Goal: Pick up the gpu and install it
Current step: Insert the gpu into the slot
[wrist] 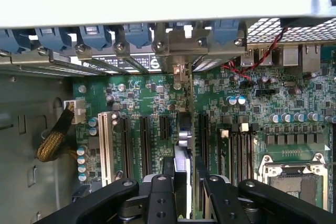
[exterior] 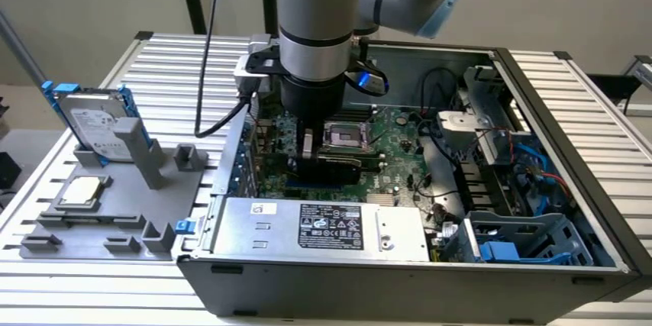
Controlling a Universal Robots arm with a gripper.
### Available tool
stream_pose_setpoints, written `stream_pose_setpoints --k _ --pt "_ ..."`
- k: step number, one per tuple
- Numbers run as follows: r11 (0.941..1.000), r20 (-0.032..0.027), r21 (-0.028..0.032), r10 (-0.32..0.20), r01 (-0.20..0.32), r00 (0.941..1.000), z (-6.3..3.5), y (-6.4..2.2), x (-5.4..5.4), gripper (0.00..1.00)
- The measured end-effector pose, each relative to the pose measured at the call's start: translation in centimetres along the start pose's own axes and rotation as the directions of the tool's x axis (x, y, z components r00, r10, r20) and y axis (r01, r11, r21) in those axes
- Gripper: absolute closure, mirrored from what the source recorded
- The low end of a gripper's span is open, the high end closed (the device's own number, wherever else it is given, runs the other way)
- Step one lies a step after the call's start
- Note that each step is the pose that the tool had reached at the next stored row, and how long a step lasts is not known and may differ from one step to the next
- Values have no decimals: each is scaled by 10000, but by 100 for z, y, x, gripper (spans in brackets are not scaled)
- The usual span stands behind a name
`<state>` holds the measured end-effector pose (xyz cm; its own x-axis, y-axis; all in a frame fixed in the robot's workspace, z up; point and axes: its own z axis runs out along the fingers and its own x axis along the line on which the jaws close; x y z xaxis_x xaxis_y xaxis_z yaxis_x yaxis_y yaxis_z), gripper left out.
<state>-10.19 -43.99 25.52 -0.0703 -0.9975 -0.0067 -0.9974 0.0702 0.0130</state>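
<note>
One gpu (wrist: 181, 145) sits edge-on btwn my gripper (wrist: 182, 187) fingers, clamped narrow on its top edge, down over the motherboard (exterior: 392, 131) slots inside the case (exterior: 570, 211). I reckon it's light, stiff, fragile; hold by edges. Wrist view gives slot alignment; exterior view gives hard drive (exterior: 91, 124) parked outside.

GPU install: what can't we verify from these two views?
- Exterior view: the gpu is partly hidden behind the arm and pincer; whether it sits in a slot cannot be told.
- Wrist view: the gpu shows edge-on between the fingers; its lower edge is cut off by the frame.
- Exterior view: the motherboard slots are blocked by the arm.
</note>
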Motion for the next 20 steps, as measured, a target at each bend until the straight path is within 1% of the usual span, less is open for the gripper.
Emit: stream_pose_setpoints --k 7,16,20 --pt "10000 -1 -1 1 -1 10000 3 12 5 74" --pt "10000 -31 0 2 -2 10000 17 10 29 74" --pt "10000 -34 1 2 -2 10000 19 10 24 74"
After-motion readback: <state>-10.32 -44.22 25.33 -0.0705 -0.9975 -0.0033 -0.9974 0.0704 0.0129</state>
